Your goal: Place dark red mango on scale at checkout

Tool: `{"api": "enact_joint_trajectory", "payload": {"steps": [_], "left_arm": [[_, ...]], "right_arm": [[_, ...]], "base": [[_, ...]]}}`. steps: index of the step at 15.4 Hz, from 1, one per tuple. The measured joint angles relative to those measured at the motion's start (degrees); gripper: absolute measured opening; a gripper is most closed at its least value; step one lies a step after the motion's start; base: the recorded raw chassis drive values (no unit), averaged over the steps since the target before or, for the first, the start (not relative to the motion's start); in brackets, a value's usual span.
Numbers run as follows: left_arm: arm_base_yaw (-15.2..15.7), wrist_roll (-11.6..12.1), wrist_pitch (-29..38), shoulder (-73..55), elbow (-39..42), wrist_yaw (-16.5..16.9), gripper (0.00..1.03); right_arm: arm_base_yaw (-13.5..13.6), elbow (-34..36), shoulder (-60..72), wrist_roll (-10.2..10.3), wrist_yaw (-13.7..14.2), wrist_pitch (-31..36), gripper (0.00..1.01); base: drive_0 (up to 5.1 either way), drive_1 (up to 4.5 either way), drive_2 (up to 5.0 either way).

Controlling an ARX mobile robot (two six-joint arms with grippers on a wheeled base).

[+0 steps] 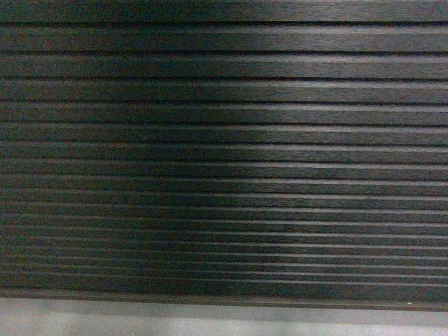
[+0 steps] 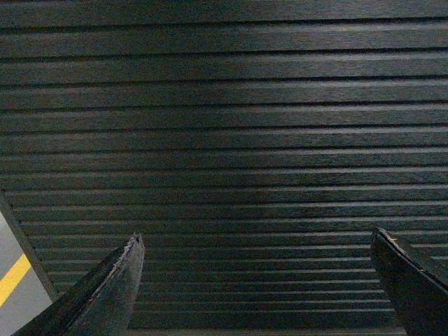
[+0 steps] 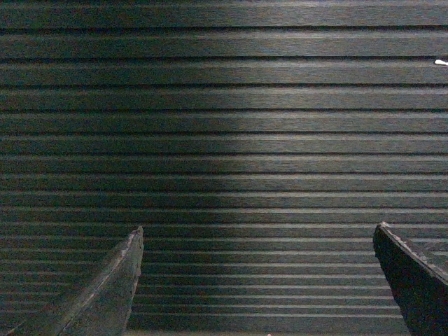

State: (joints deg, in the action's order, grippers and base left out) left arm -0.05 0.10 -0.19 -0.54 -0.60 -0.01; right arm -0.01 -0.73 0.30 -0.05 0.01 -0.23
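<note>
Checkout (image 1: 224, 154) ribbing is filling every frame; my left hand (image 2: 255, 241) and right hand (image 3: 257, 234) are both gaping wide at the bottom, holding nothing.

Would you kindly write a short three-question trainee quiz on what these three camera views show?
1. True or false: the dark red mango is visible in some view.
2. What fills the head view? A) white scale B) dark horizontally ribbed front panel of the checkout C) shelf of fruit
3. How do the jaws of the left gripper and right gripper stand?

Key: 1 false; 2 B; 3 both wide apart, holding nothing.
</note>
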Motion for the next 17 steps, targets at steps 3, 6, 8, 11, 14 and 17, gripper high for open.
{"api": "enact_joint_trajectory", "payload": {"steps": [3, 6, 8, 11, 14, 17], "left_arm": [[0.00, 0.00, 0.00, 0.00, 0.00, 0.00, 0.98], [0.00, 0.00, 0.00, 0.00, 0.00, 0.02, 0.98], [0.00, 0.00, -0.13, 0.00, 0.00, 0.00, 0.98], [0.00, 0.00, -0.07, 0.00, 0.00, 0.09, 0.98], [0.00, 0.02, 0.02, 0.00, 0.00, 0.02, 0.98], [0.00, 0.00, 0.04, 0.00, 0.00, -0.02, 0.98]], "right_arm": [[0.00, 0.00, 0.00, 0.00, 0.00, -0.02, 0.98], [0.00, 0.00, 0.00, 0.00, 0.00, -0.02, 0.98], [0.00, 0.00, 0.00, 0.00, 0.00, -0.15, 0.98], [0.00, 0.00, 0.00, 0.00, 0.02, -0.07, 0.98], [0.00, 0.00, 0.00, 0.04, 0.07, 0.00, 0.98], [0.00, 0.00, 0.00, -0.04, -0.04, -0.02, 0.98]], "base": [[0.0, 3.96, -4.0], [0.0, 3.96, -4.0], [0.0, 3.96, -4.0], [0.0, 3.96, -4.0], [0.0, 3.96, -4.0], [0.0, 3.96, -4.0]]}}
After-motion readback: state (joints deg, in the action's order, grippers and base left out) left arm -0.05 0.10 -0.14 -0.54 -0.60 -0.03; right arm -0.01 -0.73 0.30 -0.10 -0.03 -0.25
